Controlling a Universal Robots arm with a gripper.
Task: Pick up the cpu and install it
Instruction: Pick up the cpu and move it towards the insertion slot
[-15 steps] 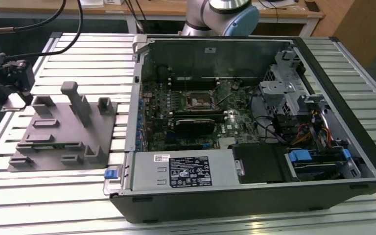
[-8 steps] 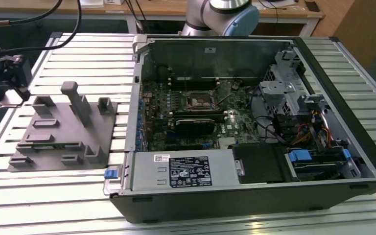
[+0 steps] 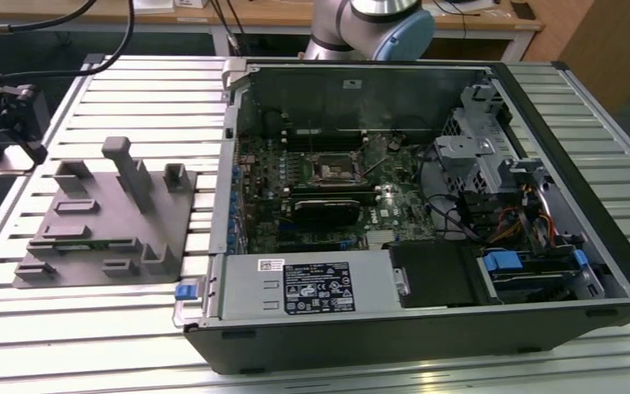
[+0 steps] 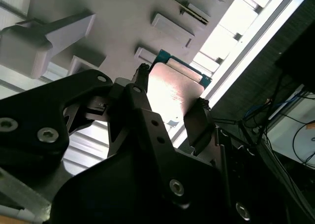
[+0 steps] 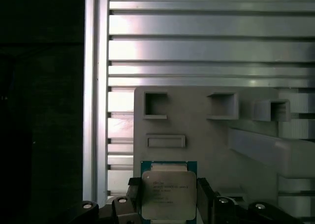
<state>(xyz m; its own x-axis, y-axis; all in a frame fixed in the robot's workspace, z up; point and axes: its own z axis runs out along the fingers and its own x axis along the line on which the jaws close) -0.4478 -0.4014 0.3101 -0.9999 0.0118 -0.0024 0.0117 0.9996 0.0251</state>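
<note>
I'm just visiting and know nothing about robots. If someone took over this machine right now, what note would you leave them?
Gripper: shut on the cpu, with its fingers against two opposite edges in both wrist views.
Cpu: in the gripper, over the grey fixture block near its edge. It is lifted clear.
Done: the cpu is gripped.
Left: the install. The cpu is not yet in the motherboard socket inside the open computer case.

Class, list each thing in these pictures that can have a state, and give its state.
cpu: held between the fingers.
gripper: shut on the cpu.
computer case: open, side panel off.
motherboard socket: appears empty.
</note>
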